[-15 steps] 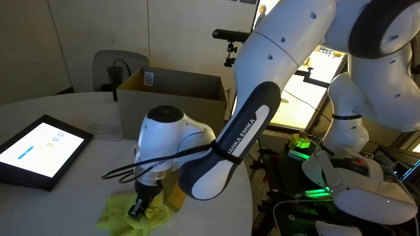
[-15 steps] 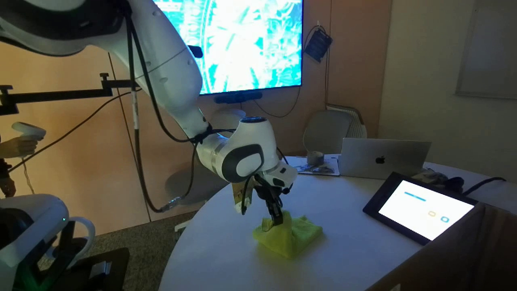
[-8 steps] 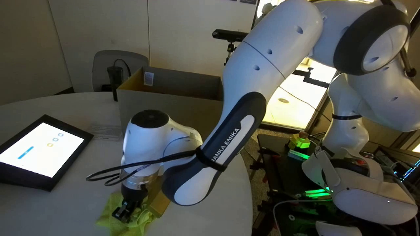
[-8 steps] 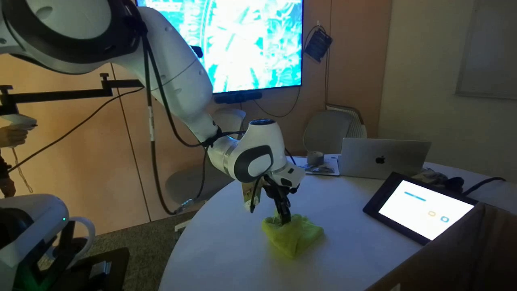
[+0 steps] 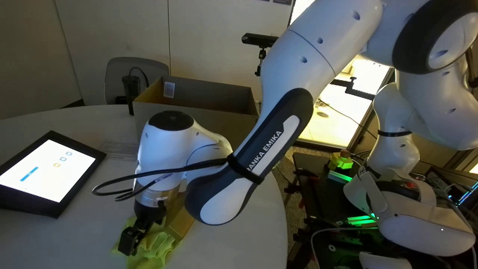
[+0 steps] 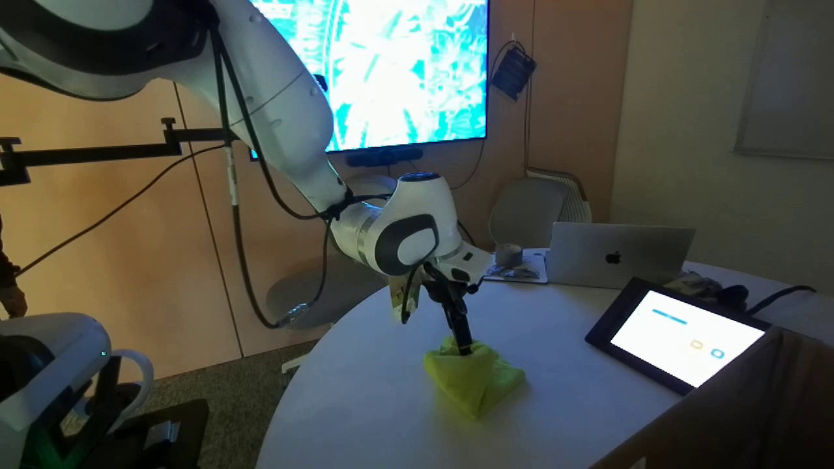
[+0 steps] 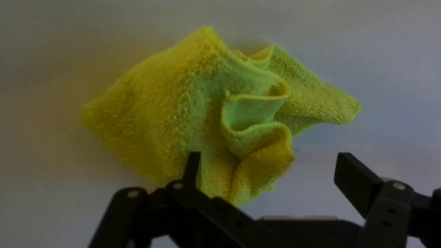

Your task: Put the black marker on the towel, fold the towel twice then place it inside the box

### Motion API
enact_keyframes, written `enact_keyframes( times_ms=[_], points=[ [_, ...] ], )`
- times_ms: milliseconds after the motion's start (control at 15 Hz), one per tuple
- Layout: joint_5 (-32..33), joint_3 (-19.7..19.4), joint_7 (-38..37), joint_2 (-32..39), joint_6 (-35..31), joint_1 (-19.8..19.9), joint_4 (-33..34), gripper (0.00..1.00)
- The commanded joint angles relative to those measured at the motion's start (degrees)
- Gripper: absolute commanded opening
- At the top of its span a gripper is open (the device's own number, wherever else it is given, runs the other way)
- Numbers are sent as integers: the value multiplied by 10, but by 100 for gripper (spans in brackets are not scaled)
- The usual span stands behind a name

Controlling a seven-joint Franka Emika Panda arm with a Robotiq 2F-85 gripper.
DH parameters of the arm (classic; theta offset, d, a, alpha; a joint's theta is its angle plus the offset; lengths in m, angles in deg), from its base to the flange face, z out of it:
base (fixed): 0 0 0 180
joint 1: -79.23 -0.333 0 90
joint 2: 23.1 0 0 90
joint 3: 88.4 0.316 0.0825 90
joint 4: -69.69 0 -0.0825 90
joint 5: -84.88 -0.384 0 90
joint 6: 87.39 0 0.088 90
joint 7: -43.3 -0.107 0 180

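Tabletop (image 6: 365, 417): white, curved edge, visible in both exterior views.

Robot arm (image 5: 298, 71): white with black bands, lettered "FRANKA EMIKA"; reaches over the tabletop, its last joint turned downward.

Box (image 5: 227, 123): brown cardboard, rectangular, open at the top, upright on the tabletop; partly covered by the arm. White label (image 5: 169, 89) with bars on an inner wall.

Laptop (image 6: 619, 254): silver, lid raised, its back to the camera; far side of the tabletop.

Tablet (image 6: 684, 339): black frame, bright white screen, propped at a tilt; apart from the next item.

Towel (image 7: 155, 113): yellow-green, soft, crumpled on the tabletop, outside the box and apart from it. In the wrist view, an edge runs in S-shaped ripples, a paler face is partly turned out, and one corner points right.

Gripper (image 7: 269, 162): black, directed down at the towel. Released, its two fingers (image 7: 358, 182) spread well apart: in the wrist view one is over the towel, the other over bare tabletop. Contact with the cloth cannot be told.

Roll (image 6: 508, 255): grey, just beside the laptop.
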Motion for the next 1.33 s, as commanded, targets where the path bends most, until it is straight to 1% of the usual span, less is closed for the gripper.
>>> enact_keyframes(
  times_ms=[0, 67, 200, 267, 533, 600, 733, 867, 1000, 1133, 1267],
  points=[
    [35, -15, -12, -73, -5, -18, -74, 100],
    [46, -19, -13, -84, -7, -21, -88, 100],
    [62, -14, 0, -100, -7, -13, -110, 100],
    [65, 7, 30, -105, -9, 6, -120, 100],
    [96, 21, 89, -97, -18, 25, -136, 100],
    [106, 20, 99, -90, -19, 26, -134, 100],
    [137, -1, 94, -72, -24, 10, -125, 100],
    [155, -8, 87, -53, -31, 8, -112, 100],
    [157, -7, 88, -37, -37, 12, -100, 100],
    [145, 5, 97, -25, -42, 22, -90, 100],
    [139, 8, 97, -11, -45, 24, -77, 100]
  ],
)
